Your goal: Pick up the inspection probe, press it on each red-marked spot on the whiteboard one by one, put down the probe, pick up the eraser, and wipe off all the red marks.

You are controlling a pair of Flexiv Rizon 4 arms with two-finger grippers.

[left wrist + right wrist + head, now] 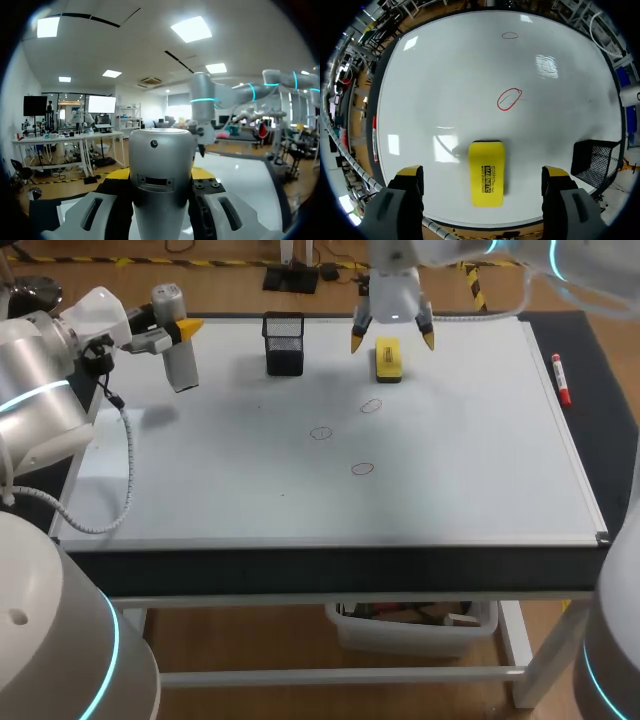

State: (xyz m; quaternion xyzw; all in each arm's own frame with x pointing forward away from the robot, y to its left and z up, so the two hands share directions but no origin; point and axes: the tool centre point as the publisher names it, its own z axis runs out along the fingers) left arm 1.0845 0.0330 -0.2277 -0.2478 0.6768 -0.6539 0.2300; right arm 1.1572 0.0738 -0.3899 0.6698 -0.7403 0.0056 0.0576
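Right wrist view: the yellow eraser (487,172) lies flat on the whiteboard (445,90), directly under the right gripper (481,175), whose 2 fingers are spread wide, touching nothing. It looks light, likely a stiff shell over soft felt; its 2 long sides seem best to pinch. Off at the board's left, the left gripper (172,335) clasps the grey inspection probe (182,365). 3 red marks (363,469) show.

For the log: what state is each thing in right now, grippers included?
left gripper: shut on the probe, raised.
probe: gripped, off the whiteboard.
right gripper: open, over the eraser.
eraser: lying flat on the whiteboard, not gripped.
red marks: three, unwiped.
mesh holder: upright.
marker: lying by the whiteboard's right edge.
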